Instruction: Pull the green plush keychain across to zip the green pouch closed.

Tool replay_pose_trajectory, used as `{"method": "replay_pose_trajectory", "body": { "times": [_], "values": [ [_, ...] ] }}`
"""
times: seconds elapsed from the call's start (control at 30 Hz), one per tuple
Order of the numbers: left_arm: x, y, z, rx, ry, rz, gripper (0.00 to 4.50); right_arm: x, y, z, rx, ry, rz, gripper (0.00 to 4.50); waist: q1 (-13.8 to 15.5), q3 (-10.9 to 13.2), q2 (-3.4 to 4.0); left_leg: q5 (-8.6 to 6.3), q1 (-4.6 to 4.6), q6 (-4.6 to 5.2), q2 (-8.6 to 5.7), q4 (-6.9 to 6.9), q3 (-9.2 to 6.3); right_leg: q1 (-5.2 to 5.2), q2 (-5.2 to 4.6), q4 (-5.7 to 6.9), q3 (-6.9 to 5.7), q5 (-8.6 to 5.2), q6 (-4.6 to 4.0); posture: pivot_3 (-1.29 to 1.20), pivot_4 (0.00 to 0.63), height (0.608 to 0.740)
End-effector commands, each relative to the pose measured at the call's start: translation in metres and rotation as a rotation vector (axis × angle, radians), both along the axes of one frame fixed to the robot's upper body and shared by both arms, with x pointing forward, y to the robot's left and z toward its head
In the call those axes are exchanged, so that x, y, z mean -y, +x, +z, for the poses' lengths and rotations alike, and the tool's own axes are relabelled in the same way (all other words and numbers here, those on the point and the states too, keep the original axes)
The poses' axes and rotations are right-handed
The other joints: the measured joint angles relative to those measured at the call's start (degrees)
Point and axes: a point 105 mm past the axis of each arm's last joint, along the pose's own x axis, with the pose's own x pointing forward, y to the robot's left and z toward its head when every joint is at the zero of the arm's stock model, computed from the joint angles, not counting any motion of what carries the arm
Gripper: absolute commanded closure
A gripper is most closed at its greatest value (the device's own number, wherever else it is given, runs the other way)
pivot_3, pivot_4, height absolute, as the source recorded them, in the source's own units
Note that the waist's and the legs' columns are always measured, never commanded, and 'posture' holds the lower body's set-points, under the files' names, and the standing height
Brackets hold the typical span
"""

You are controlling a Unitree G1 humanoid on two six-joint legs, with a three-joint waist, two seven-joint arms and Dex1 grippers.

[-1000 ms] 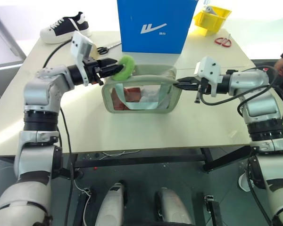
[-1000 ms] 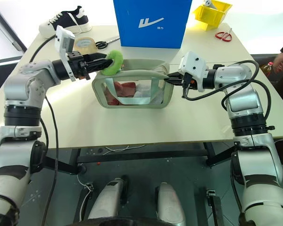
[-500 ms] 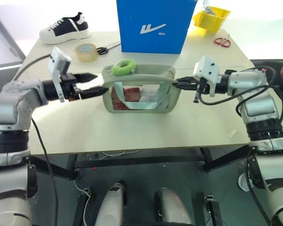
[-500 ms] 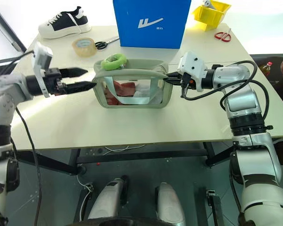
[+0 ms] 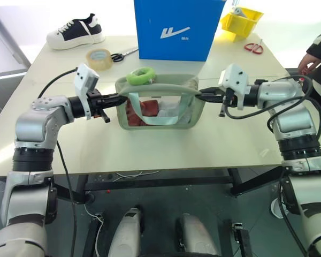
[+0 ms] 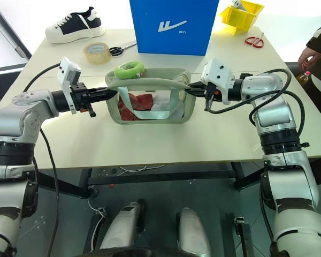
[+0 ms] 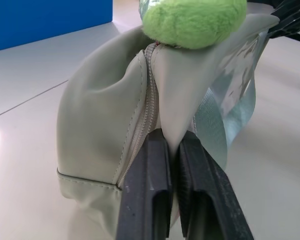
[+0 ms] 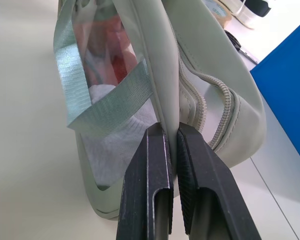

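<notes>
On the counter [image 5: 166, 147], mid-way between the two arms, the pouch [image 5: 160, 104] is stood upright with its clear window turned toward the robot and red contents seen through it. Each end of the pouch is pinched: the left claw [image 5: 113, 99] is pressed together on a fold of fabric at the left end, just beside the zipper line, as shown in the left wrist view, and the right claw [image 5: 202, 95] is clamped on the fabric edge at the right end. Held so from both sides, the pouch appears to be stretched taut along its top, presumably so that the zipper track runs straight and the slider can travel freely. The keychain [image 5: 140, 76] is seen resting loose on the top edge of the pouch near its left end, untouched by either claw. It lies just above and slightly inward of the left claw, close by, and well apart from the right claw at the far end. With both claws occupied as braces, the keychain would have to be taken by one of them before any pull; the zipping step is judged not yet begun.
</notes>
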Motion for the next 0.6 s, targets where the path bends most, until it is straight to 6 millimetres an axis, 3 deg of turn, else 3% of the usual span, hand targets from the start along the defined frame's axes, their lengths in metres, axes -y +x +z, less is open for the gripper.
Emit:
{"method": "replay_pose_trajectory", "body": {
  "times": [0.03,0.1,0.23,0.33,0.4,0.6],
  "values": [
    [-0.001,-0.005,0.017,0.067,0.021,-0.01,4.5,-0.008,-0.003,0.014,0.021,0.022,0.025,3.39,-0.03,0.0,0.0,0.0,0.0,0.0,0.0,0.0,0.0,0.0,0.0,0.0,0.0,0.0,0.0,0.0,0.15,0.74],
    [-0.003,-0.002,0.015,0.077,0.036,0.013,4.5,-0.009,-0.003,0.018,0.011,0.027,0.031,2.44,-0.01,0.0,0.0,0.0,0.0,0.0,0.0,0.0,0.0,0.0,0.0,0.0,0.0,0.0,0.0,0.0,0.15,0.74],
    [-0.004,-0.001,0.015,0.087,0.042,0.022,4.5,-0.019,0.001,0.052,0.028,0.124,0.032,0.36,-0.2,0.02,0.03,0.0,-0.03,0.0,0.0,-0.01,0.03,-0.09,0.0,0.02,0.03,0.0,0.0,0.0,0.15,0.74],
    [-0.005,0.0,0.016,0.094,0.047,0.028,4.5,-0.048,-0.005,0.081,0.035,0.233,0.116,0.36,-0.31,0.02,0.03,0.0,-0.03,0.0,0.03,-0.04,0.02,-0.14,0.02,0.07,0.03,0.01,-0.01,0.0,0.15,0.74],
    [-0.006,0.0,0.016,0.097,0.051,0.027,4.5,-0.068,-0.007,0.09,0.043,0.268,0.158,0.36,-0.16,0.02,0.03,0.0,-0.03,0.0,0.05,-0.05,-0.02,-0.13,0.04,0.07,0.01,0.0,-0.01,0.0,0.15,0.74],
    [-0.003,-0.001,0.016,0.104,0.055,0.019,4.5,-0.141,0.002,0.082,0.074,0.282,0.171,0.36,-0.18,0.01,0.02,0.0,-0.04,-0.01,0.02,-0.05,-0.01,-0.13,0.04,0.07,0.0,0.01,-0.01,0.0,0.15,0.74]
  ]
}}
